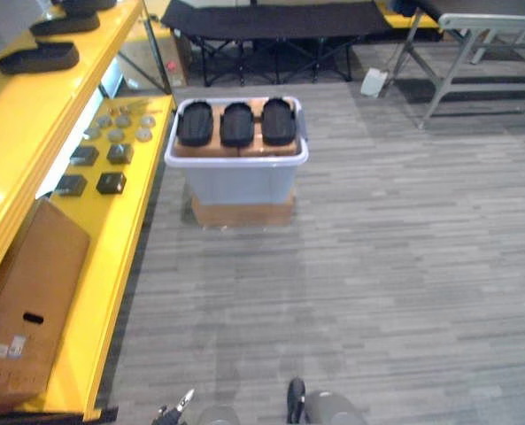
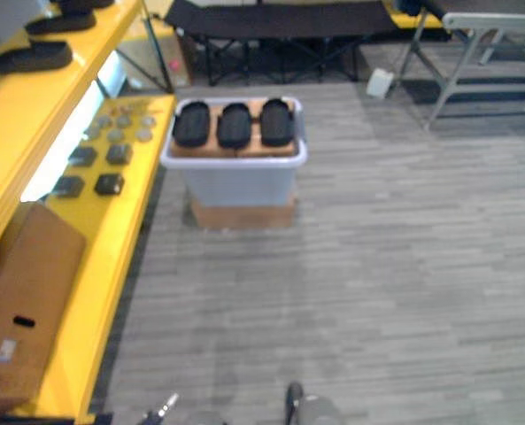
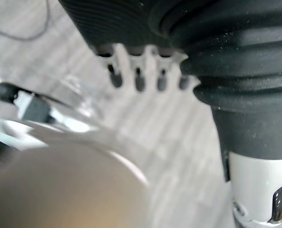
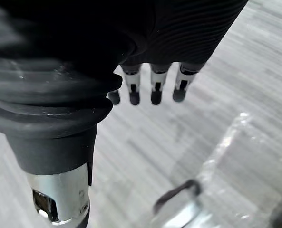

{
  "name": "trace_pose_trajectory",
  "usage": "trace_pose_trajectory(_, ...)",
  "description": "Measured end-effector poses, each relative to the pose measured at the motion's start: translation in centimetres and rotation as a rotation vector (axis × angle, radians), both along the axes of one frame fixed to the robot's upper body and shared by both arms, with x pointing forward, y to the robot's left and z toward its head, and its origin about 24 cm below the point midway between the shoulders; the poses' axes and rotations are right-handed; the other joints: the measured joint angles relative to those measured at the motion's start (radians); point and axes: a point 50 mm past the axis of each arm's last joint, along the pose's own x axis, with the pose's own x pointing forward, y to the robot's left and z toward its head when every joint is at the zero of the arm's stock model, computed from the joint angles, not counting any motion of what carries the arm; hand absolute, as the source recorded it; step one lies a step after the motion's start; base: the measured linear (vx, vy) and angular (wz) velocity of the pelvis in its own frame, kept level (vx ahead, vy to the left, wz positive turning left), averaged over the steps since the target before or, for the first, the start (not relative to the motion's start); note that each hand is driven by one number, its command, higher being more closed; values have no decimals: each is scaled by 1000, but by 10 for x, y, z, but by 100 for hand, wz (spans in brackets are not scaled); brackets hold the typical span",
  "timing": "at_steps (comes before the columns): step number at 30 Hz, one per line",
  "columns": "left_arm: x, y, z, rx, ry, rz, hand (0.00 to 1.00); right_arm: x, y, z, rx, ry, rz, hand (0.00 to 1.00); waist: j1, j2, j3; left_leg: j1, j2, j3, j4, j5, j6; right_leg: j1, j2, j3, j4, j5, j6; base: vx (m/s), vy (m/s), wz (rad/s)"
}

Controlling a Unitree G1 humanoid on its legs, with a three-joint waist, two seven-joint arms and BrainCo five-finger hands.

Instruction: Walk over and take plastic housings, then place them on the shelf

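Observation:
Three black oval plastic housings (image 1: 237,124) lie side by side on a cardboard sheet atop a pale bin (image 1: 235,181), straight ahead across the floor. Three more black housings (image 1: 37,57) rest on the top level of the yellow shelf (image 1: 27,133) at the left. My left hand (image 3: 140,78) hangs over the grey floor with its fingers straight and nothing in them. My right hand (image 4: 154,90) hangs the same way, fingers straight and holding nothing. Both hands are far from the bin.
The bin stands on a flat cardboard box (image 1: 243,212). The shelf's lower level (image 1: 125,212) carries small black parts (image 1: 111,182), grey discs (image 1: 120,124) and a big cardboard box (image 1: 27,301). A black cot (image 1: 275,18) and a grey table frame (image 1: 474,40) stand at the back.

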Motion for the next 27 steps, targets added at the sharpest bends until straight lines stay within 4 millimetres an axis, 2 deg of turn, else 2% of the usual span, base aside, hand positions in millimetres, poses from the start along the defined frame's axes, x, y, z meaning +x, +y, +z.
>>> trace_pose_trajectory(3,-1,-2,0,-15,-9,28,0,37,-7,5,-19,-91,8,0,27,-5,5,-93,-72,21,-176,-14,13,58,-28,53,-49,-2,-3,380,-53,-49)
trace_pose_trajectory(4,-1,-2,-1,-15,-7,33,0,53,-6,7,-19,-129,19,0,38,-15,13,-111,-118,15,-328,-7,15,87,-51,74,-71,-4,0,389,84,-51)
trace_pose_trajectory(5,-2,-3,-1,-18,-4,34,0,61,-6,10,-34,-160,43,0,49,-16,15,-111,-165,-3,-575,64,25,132,-75,79,-99,-21,27,315,74,-37)
trace_pose_trajectory(6,-2,-4,-1,-19,-3,30,0,62,-6,11,-40,-164,48,0,49,-13,15,-111,-170,-14,-619,83,30,141,-75,77,-106,-24,32,311,113,-9)
trace_pose_trajectory(7,-2,-7,-2,-22,3,11,0,62,-8,11,-54,-168,56,0,50,-1,14,-126,-181,-47,-746,155,45,177,-75,71,-116,-52,48,244,162,6)
trace_pose_trajectory(8,-3,-6,-2,-19,4,7,0,60,-4,10,-56,-155,75,0,64,-4,12,-132,-185,-61,-734,235,52,204,-78,74,-111,-82,63,318,216,4)
trace_pose_trajectory(9,-2,-4,-1,-14,3,1,0,60,-2,10,-54,-153,81,0,69,-11,8,-138,-190,-64,-718,270,69,207,-83,74,-102,-98,73,427,296,7)
trace_pose_trajectory(10,1,2,0,3,-2,-11,0,61,7,8,-31,-153,95,0,68,-31,7,-146,-214,-66,-695,295,106,209,-105,76,-75,-129,89,497,271,20)
trace_pose_trajectory(11,3,7,1,17,-3,-30,0,64,16,7,-10,-156,116,0,60,-67,11,-142,-245,-66,-692,276,133,204,-133,78,-51,-136,99,506,253,26)
trace_pose_trajectory(13,5,15,3,40,-4,-42,0,63,20,6,0,-151,130,0,67,-90,8,-138,-260,-67,-665,239,153,167,-150,105,50,-132,105,380,177,20)
trace_pose_trajectory(14,4,15,3,39,-1,-41,0,64,21,6,0,-152,131,0,70,-91,8,-131,-260,-66,-657,220,159,148,-151,124,108,-132,105,397,212,-1)
trace_pose_trajectory(15,3,15,3,40,10,-39,0,65,21,6,2,-153,134,0,75,-98,7,-96,-259,-62,-658,176,157,77,-153,155,295,-127,179,398,206,-11)
trace_pose_trajectory(16,3,15,3,39,19,-47,0,64,24,5,10,-148,141,0,73,-97,9,-41,-260,-64,-673,150,159,-9,-170,168,528,-77,326,403,189,-11)
trace_pose_trajectory(17,3,15,3,40,22,-56,0,63,26,4,18,-143,143,0,69,-94,11,-9,-261,-65,-687,143,158,-54,-180,170,637,-66,345,414,153,5)
trace_pose_trajectory(18,6,17,4,57,23,-87,0,63,27,5,18,-147,139,0,58,-98,9,62,-266,-71,-726,135,163,-123,-203,144,794,-77,323,428,119,17)
trace_pose_trajectory(19,11,19,5,71,14,-120,0,62,25,5,13,-144,151,0,53,-102,6,136,-269,-69,-770,137,169,-167,-230,95,838,-111,264,485,105,24)
trace_pose_trajectory(20,20,20,8,81,-8,-136,0,62,25,5,11,-143,153,0,52,-103,5,182,-268,-73,-797,136,168,-189,-241,62,808,-141,220,402,52,27)
trace_pose_trajectory(21,30,20,10,88,-36,-151,0,64,24,5,11,-148,154,0,44,-102,6,217,-266,-83,-819,136,168,-207,-245,33,733,-164,198,364,-24,45)
trace_pose_trajectory(22,44,21,15,101,-80,-163,0,67,24,6,8,-154,157,0,28,-99,7,245,-257,-98,-834,132,162,-227,-238,12,581,-176,172,297,-64,45)
trace_pose_trajectory(23,49,20,17,107,-100,-169,0,68,23,6,6,-157,158,0,25,-94,7,250,-248,-102,-836,127,153,-239,-228,15,496,-173,170,433,-144,42)
trace_pose_trajectory(24,59,21,21,123,-141,-179,0,71,22,7,3,-162,162,0,25,-89,8,261,-232,-107,-840,116,135,-252,-213,24,311,-136,163,364,-149,23)
trace_pose_trajectory(25,63,22,23,132,-156,-179,0,71,23,7,4,-163,163,0,23,-90,8,272,-221,-110,-840,102,114,-258,-208,36,180,-68,151,445,-228,21)
trace_pose_trajectory(26,61,22,23,136,-152,-175,0,69,23,6,4,-156,161,0,22,-95,5,295,-210,-112,-841,77,88,-259,-209,57,53,37,156,316,-207,14)
trace_pose_trajectory(27,58,22,22,135,-144,-174,0,66,23,6,5,-147,165,0,23,-103,0,309,-209,-114,-841,63,75,-259,-211,66,12,87,160,514,-409,11)
